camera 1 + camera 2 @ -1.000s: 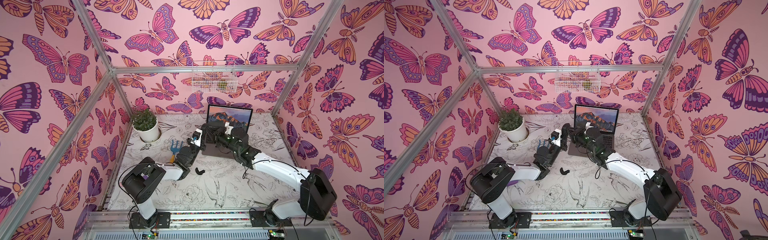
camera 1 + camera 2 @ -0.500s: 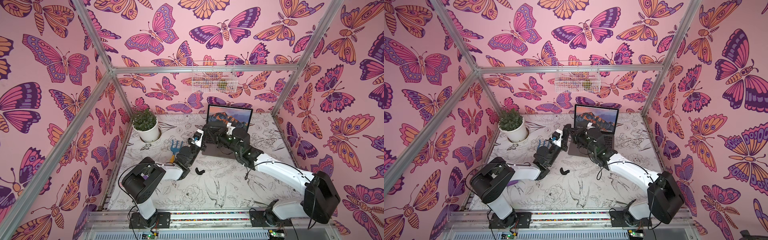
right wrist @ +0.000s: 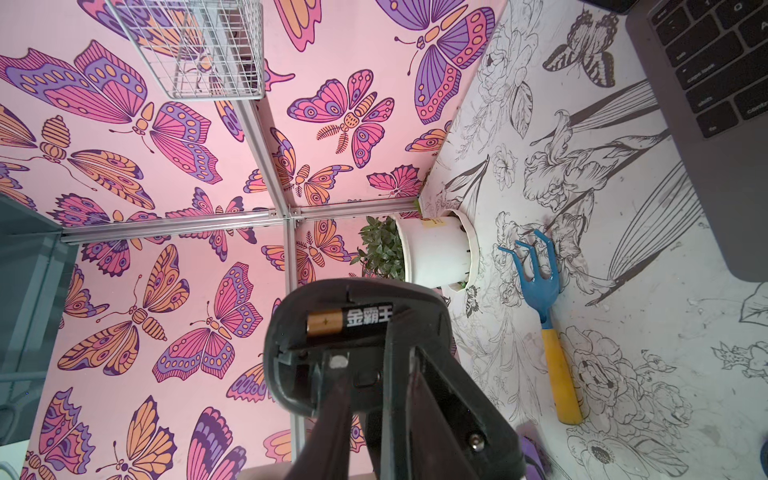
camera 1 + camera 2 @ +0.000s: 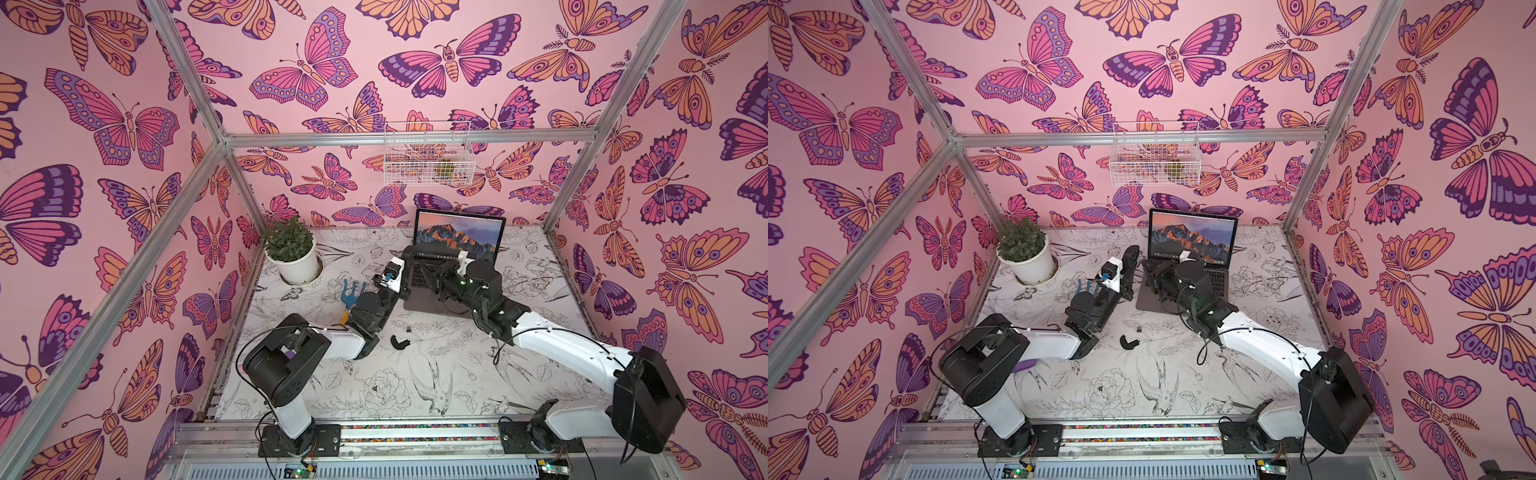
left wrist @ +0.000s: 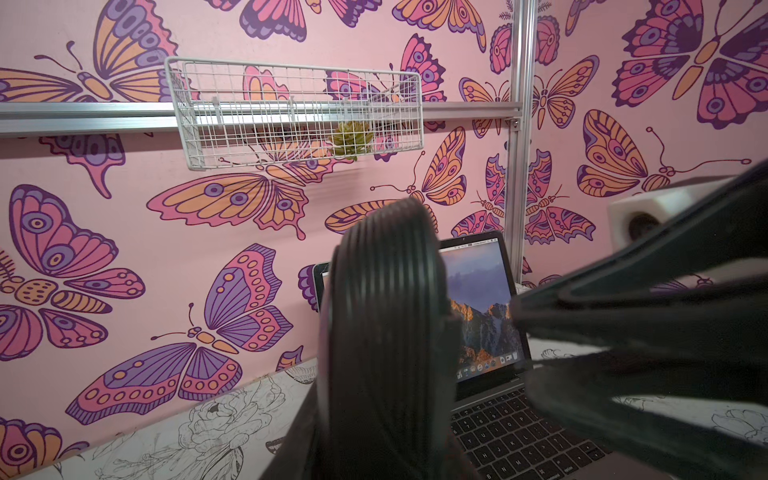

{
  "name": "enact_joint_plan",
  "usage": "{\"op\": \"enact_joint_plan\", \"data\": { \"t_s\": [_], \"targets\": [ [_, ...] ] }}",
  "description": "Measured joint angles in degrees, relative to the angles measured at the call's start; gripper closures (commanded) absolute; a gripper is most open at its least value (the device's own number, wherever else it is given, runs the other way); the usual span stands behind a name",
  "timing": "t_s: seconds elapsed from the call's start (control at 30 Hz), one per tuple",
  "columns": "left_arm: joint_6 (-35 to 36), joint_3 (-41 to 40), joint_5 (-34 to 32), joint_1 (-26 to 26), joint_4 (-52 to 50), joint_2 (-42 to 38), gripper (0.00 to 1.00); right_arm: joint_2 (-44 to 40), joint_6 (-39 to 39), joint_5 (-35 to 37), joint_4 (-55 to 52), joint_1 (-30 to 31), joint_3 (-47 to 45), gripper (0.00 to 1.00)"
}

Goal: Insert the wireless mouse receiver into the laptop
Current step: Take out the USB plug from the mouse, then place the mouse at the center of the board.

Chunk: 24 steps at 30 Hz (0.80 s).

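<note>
**Step in hand (judgement):** extraction of the receiver from the mouse. Insertion into the laptop was not yet begun.

**Findings:**
- The left gripper point(image 4: 1126, 277) was clamped on the mouse point(image 4: 1130, 258). It held the mouse on edge, clear of the table, just beside the left side of the laptop point(image 4: 457, 237).
- In the right wrist view the mouse's underside faced the camera, its compartment uncovered and a battery point(image 3: 349, 322) seated in it.
- The right gripper point(image 3: 368, 357) was at that compartment, tips beside the battery and jaws a little apart. Nothing could be seen between them.
- The receiver itself could not be made out.
- A curved black cover point(image 4: 400, 343) lay on the table, apart from the laptop. A small dark piece point(image 4: 409, 329) lay just beside it, too small to identify.

**Next move (judgement):**
- The right jaws would need to close squarely on the receiver's short stub and draw it straight out, while the left grip kept the mouse steady.
- The plug would then need lining up with a port on the laptop's edge. No port was visible in any view, so the side and height remained to be found.
- A part this small would tolerate little misalignment.
</note>
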Motion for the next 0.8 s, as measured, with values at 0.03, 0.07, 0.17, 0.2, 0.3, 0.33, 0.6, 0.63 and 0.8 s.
{"op": "enact_joint_plan", "data": {
  "t_s": [0.03,0.07,0.17,0.2,0.3,0.33,0.6,0.63,0.8],
  "targets": [
    [0.0,0.0,0.0,0.0,0.0,0.0,1.00,0.0,0.0,0.0,0.2,0.0,-0.1,0.71],
    [0.0,0.0,0.0,0.0,0.1,0.0,1.00,0.0,0.0,0.1,0.2,0.0,-0.1,0.69],
    [0.0,-0.6,0.0,0.1,0.2,-0.1,1.00,-0.1,-0.1,0.5,0.2,-0.1,-0.4,0.60],
    [0.0,-1.1,0.2,0.1,0.1,-0.3,1.00,-0.2,-0.3,0.6,0.2,-0.3,-0.7,0.54],
    [1.3,-3.7,1.7,0.2,-0.4,-1.7,1.00,-1.0,-2.8,0.1,-0.8,-2.4,-1.6,0.35],
    [2.0,-4.7,2.2,0.1,-0.9,-2.4,1.00,-1.5,-4.2,-0.1,-1.8,-3.5,-1.7,0.29],
    [10.1,-11.3,5.6,-0.9,-24.4,-17.6,1.00,-10.1,-26.5,2.7,-15.9,-9.0,-3.3,0.01],
    [11.0,-11.8,5.3,-1.4,-27.7,-20.1,1.00,-11.1,-28.5,3.3,-16.9,-9.1,-4.1,0.01],
    [19.8,-17.7,3.5,-7.5,-40.4,-33.2,1.00,-14.4,-38.0,7.2,-21.6,-10.5,-9.4,0.01]
  ]
}}
